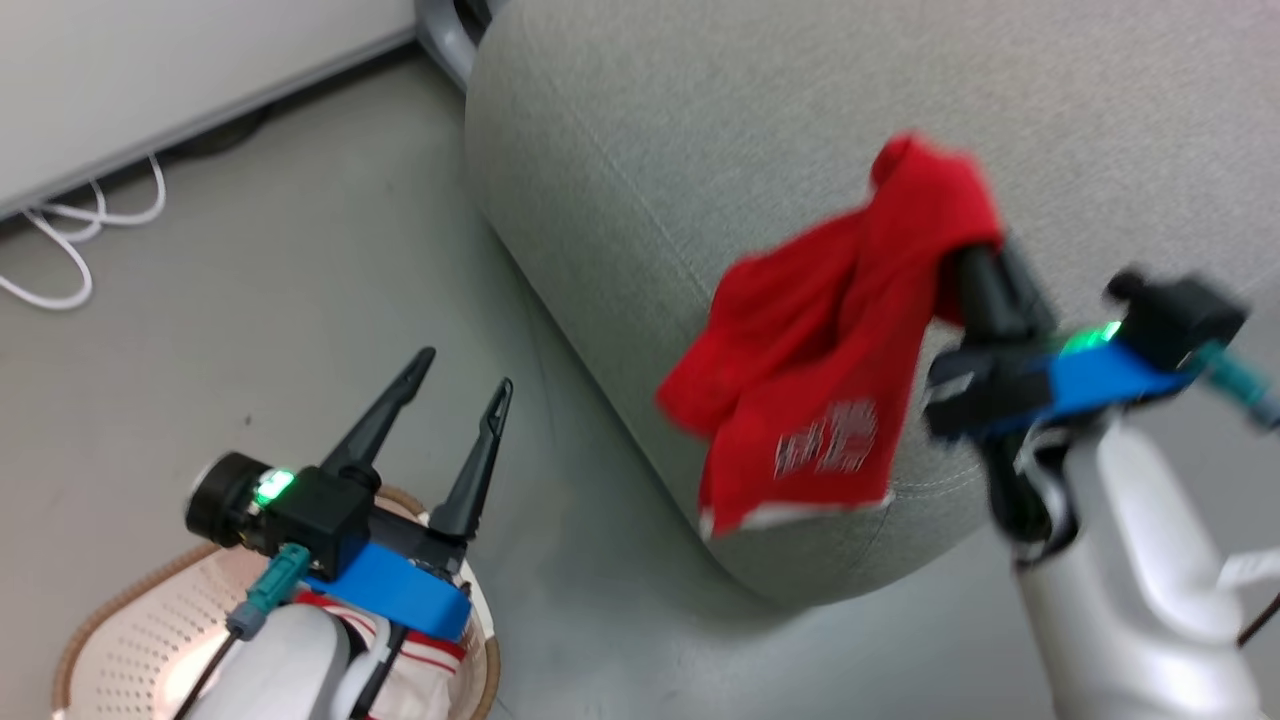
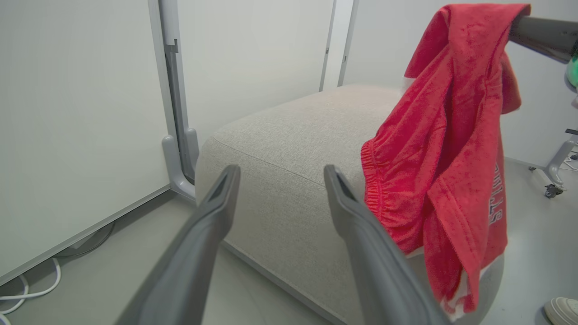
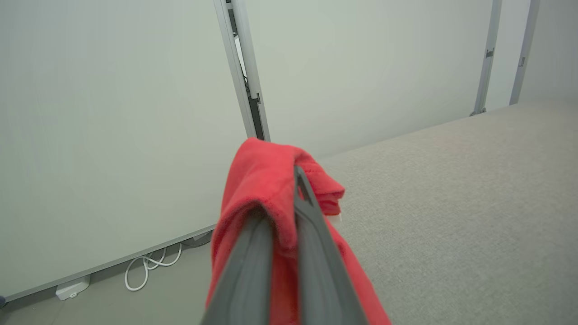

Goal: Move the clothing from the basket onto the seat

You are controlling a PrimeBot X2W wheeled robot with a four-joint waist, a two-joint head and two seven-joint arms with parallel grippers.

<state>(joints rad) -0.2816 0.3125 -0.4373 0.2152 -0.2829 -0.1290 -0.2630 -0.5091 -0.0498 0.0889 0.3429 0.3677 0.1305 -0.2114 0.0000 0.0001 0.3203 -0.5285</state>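
Note:
My right gripper [image 1: 965, 250] is shut on a red garment with white lettering [image 1: 800, 370], which hangs from the fingers above the front corner of the grey seat [image 1: 700, 150]. The right wrist view shows the red cloth [image 3: 257, 180] pinched between the fingers, with the seat [image 3: 451, 203] below. My left gripper [image 1: 465, 372] is open and holds nothing, above the cream basket [image 1: 110, 610] at lower left. A red and white garment [image 1: 420, 650] lies in the basket, partly hidden by my arm. In the left wrist view the open left gripper [image 2: 281, 174] points at the seat [image 2: 293, 135] and the hanging garment [image 2: 451, 135].
White wall panels [image 1: 150, 70] stand behind, with white cables [image 1: 70, 240] on the grey floor beneath them. A castor of a wheeled stand [image 2: 553, 189] and a person's shoe [image 2: 562, 309] are on the floor to the right of the seat.

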